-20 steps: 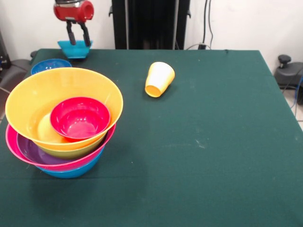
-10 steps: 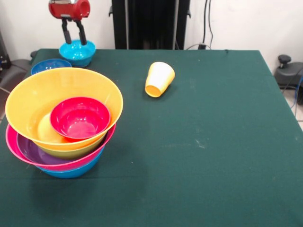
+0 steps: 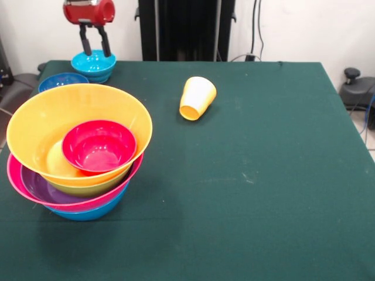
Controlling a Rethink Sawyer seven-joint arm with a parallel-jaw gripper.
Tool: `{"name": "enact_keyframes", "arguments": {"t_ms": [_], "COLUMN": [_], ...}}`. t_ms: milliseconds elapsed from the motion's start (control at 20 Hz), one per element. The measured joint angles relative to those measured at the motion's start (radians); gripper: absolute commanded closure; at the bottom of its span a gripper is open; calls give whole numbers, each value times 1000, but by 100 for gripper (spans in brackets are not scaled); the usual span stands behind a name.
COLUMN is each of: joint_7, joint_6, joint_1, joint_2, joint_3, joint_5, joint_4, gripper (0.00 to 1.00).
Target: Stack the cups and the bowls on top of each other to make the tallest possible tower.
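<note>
My gripper (image 3: 97, 51) hangs at the far left of the table, open, with its fingertips just above the rim of the small light blue bowl (image 3: 94, 64), which sits level on the cloth. The small dark blue bowl (image 3: 60, 82) stands just in front of it. The tower (image 3: 76, 158) stands near the left edge: a blue bowl (image 3: 88, 213) at the bottom, then pink (image 3: 16, 174), purple (image 3: 41, 188), green (image 3: 88, 188) and the large orange bowl (image 3: 79, 111), with the small red bowl (image 3: 98, 146) inside. The yellow-orange cup (image 3: 197, 98) lies on its side mid-table. The red cup is out of view.
The green table (image 3: 263, 175) ends at the left just beside the tower. The robot's black pedestal (image 3: 186, 29) stands behind the far edge. A black object (image 3: 357, 88) sits off the table at the right.
One second ago the light blue bowl hung tilted between the fingers. It now rests level on the table, and the gripper has let go and stands slightly higher above it.
</note>
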Motion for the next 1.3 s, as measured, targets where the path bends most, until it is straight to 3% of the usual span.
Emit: {"name": "enact_keyframes", "arguments": {"t_ms": [450,650,1000,1300], "joint_7": [0,0,0,0], "joint_6": [-2,-24,-50,-52], "joint_1": [103,143,145,129], "joint_2": [35,66,90,83], "joint_3": [-52,-112,-189,-225], "joint_5": [-53,-113,-170,-175], "joint_4": [0,-1,2,16], "gripper": [0,0,0,0]}}
